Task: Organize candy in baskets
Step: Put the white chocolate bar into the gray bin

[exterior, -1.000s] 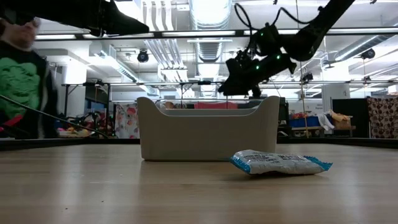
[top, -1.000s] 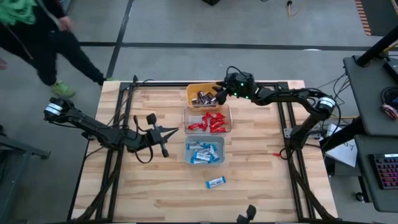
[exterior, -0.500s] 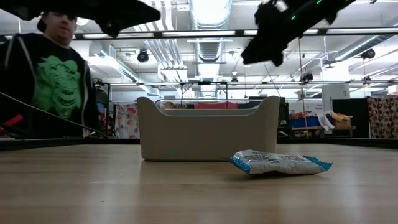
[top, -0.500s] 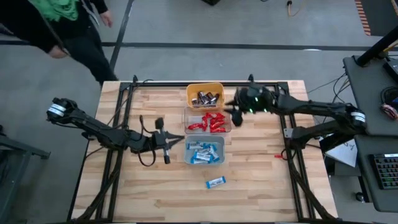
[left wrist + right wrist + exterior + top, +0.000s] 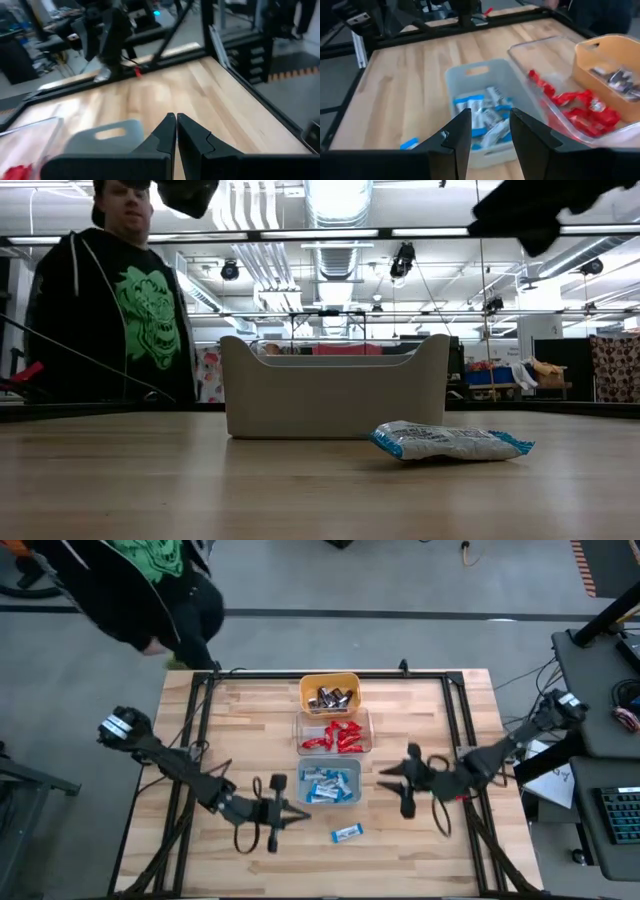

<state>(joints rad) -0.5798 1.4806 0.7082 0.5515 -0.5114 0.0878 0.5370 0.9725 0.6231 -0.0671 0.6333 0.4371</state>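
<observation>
Wooden table (image 5: 420, 830) | loose blue candy (image 5: 347, 833) | between both claws, untouched

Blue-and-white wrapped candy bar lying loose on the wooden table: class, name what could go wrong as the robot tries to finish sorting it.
1. The blue-and-white wrapped candy bar lies flat on the wooden table, so fingers may slide over its wrapper.
2. The shut left gripper and the open right gripper both sit near the pale grey-blue plastic basket; the arms could clash or nudge it.
3. A person in a black hoodie stands at the table's far edge, possibly within arm reach.
</observation>
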